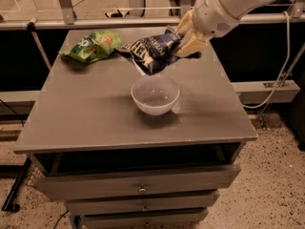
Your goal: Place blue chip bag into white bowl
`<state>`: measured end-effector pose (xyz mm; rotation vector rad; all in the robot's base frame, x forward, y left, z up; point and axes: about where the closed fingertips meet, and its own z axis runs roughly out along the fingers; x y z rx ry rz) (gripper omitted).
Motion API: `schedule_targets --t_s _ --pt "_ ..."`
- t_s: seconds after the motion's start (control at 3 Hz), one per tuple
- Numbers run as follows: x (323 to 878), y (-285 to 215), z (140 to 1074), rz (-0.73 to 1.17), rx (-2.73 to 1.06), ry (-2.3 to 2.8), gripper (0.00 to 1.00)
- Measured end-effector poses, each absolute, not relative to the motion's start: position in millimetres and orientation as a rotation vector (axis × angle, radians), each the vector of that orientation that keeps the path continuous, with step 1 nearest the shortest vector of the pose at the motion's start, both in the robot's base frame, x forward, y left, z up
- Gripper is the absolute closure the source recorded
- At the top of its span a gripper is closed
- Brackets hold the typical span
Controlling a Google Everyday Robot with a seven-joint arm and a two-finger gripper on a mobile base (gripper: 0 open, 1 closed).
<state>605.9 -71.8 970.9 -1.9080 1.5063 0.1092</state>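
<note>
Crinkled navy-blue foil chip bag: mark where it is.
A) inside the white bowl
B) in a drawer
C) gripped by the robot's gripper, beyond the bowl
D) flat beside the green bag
C: the gripper is shut on the crinkled navy-blue foil chip bag, held beyond the round glossy white bowl, which holds nothing.

Gripper (184, 38) at table's far right, clamped on blue chip bag (153, 51); bag tilted, just behind white bowl (155, 97). Green chip bag (93, 46) far left.
</note>
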Motion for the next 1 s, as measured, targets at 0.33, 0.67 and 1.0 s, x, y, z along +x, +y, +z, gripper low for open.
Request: schedule_targets --t_s 0.33,0.67,1.0 --pt "593 -63 969 0.144 -1.934 1.487 1.00" --pt "582 -50 965 0.193 -1.941 1.490 1.00" --pt "574 -39 959 0.215 -1.942 1.508 1.00"
